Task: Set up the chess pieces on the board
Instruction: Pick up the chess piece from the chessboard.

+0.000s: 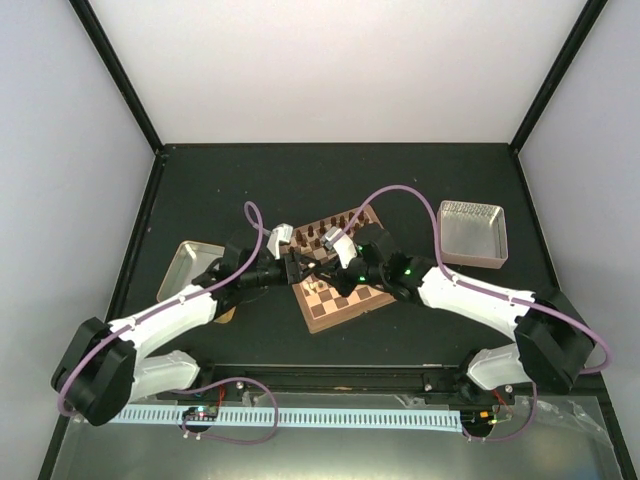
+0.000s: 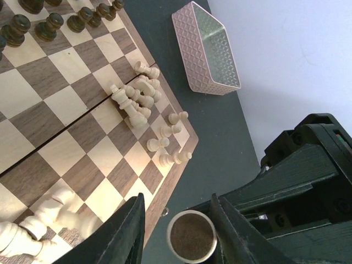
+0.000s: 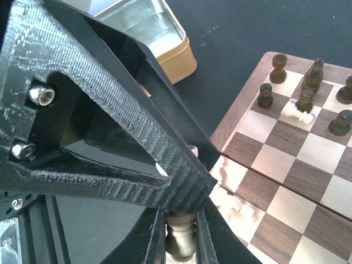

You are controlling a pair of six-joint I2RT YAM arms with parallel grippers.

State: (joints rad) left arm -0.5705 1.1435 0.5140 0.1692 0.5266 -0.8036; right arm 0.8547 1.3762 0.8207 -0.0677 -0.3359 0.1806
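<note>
The board lies mid-table, with dark chessmen along its far rows. My two grippers meet over its left edge. My right gripper is shut on a cream chess piece and holds it off the board edge. That piece's round felt base shows between the fingers of my left gripper, which is open around it, with a gap on one side. Several cream pieces lie clustered on the board, and more lie toppled at its corner. The left gripper hides much of the right wrist view.
A metal tin tray sits left of the board, and also shows in the right wrist view. A pink-sided tray sits at the right. Dark chessmen stand on the far rows, with one cream piece lying among them.
</note>
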